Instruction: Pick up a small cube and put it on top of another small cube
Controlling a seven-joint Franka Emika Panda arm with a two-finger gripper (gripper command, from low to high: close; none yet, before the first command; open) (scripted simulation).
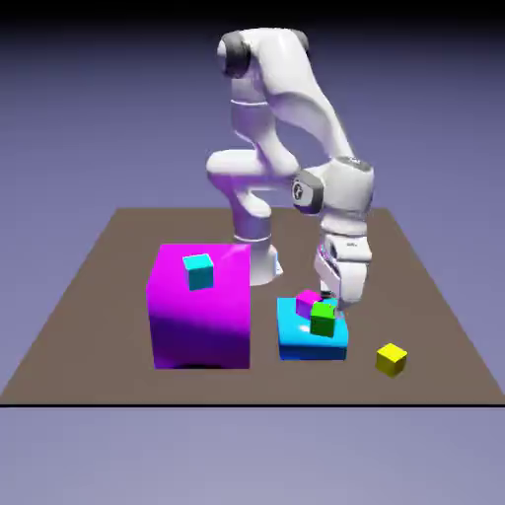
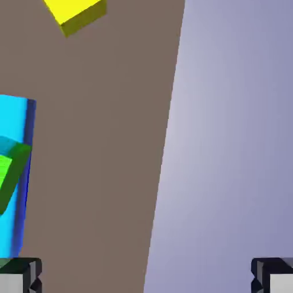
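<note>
Gripper (image 2: pixel 146 276) fingers stand wide apart in the hand view, with nothing held between them. In the exterior view, the white arm (image 1: pixel 311 108) reaches down toward five o'clock from its base, and its hand is just beside the flat blue block (image 1: pixel 312 345), toward that block's one o'clock.

The yellow cube (image 1: pixel 392 359) rests directly on the brown table (image 1: pixel 108 296), apart from everything else, at about four o'clock from the blue block. The green cube (image 1: pixel 323 320) sits on the blue block, with the small magenta cube (image 1: pixel 306 303) behind it toward ten o'clock, partly hidden by it; whether those two touch cannot be told.

At nine o'clock from the blue block stands the large purple block (image 1: pixel 201 321), a gap between them, and on its top sits the cyan cube (image 1: pixel 198 271).

In the hand view, the yellow cube shows at eleven o'clock, cut off by the picture's edge. The blue block and the green cube show at nine o'clock, also cut off, and the table's edge slants from one o'clock down to six.
</note>
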